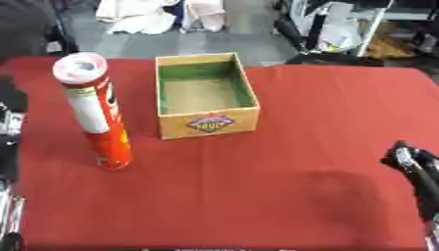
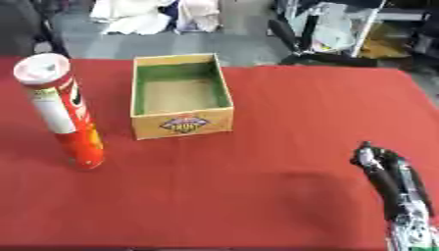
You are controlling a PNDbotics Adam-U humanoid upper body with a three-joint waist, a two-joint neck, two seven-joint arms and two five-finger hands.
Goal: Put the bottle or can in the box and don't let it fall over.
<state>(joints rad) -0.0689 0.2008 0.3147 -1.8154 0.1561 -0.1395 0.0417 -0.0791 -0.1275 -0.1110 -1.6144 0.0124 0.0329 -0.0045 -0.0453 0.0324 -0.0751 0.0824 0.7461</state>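
My right hand (image 2: 387,171) sits at about four o'clock of the scene, low by the right edge of the red table (image 2: 257,186), its dark fingers (image 2: 377,169) lying long and straight together, pointing up and a little left toward ten o'clock, with nothing between them; a silvery stretch of wrist runs from it toward the bottom corner. A faint shadow lies on the cloth just to its nine o'clock. My left hand (image 1: 9,122) shows only as a dark shape hard against the left edge at nine o'clock, and I cannot tell how its fingers stand. Going outward from my right hand toward ten o'clock, well apart from it, stands the cardboard box (image 2: 182,123), open at the top, green on its inner walls and tan on its floor, with a coloured label on the side facing me; nothing lies inside it. Past the box, at its eight o'clock and just beside it without touching, the tall can (image 1: 96,112) stands upright on the cloth, a red tube with a white panel along its upper side and a pale lid on top. It is near my left hand and far from my right, and neither hand touches it.
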